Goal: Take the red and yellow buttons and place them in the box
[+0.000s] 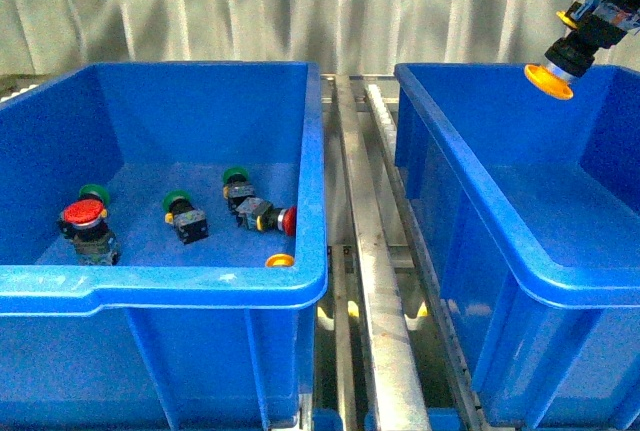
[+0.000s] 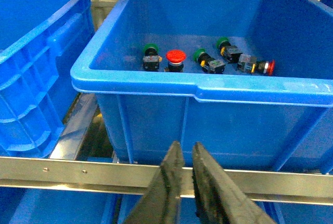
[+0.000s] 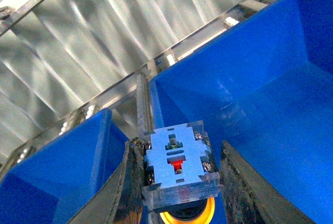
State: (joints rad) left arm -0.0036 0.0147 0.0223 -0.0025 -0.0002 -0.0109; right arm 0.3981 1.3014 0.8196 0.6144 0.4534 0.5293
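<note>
My right gripper (image 3: 179, 151) is closed. A yellow button (image 3: 179, 172) sits between its fingers, held by both. In the front view this yellow button (image 1: 552, 79) hangs cap-down over the right blue box (image 1: 480, 151). The left blue box (image 1: 200, 286) holds an upright red button (image 1: 82, 216), a red button on its side (image 1: 275, 218) and a yellow cap (image 1: 279, 261) half hidden by the front wall. Both red buttons also show in the left wrist view (image 2: 175, 57) (image 2: 265, 67). My left gripper (image 2: 186, 148) is slightly open and empty, outside that box's front wall.
Three green-capped switches (image 1: 180, 206) (image 1: 236, 179) (image 1: 93, 192) lie among the buttons in the left box. A metal rail frame (image 1: 370, 251) runs between the two boxes. Another blue box (image 2: 36, 68) stands beside the left one in the left wrist view.
</note>
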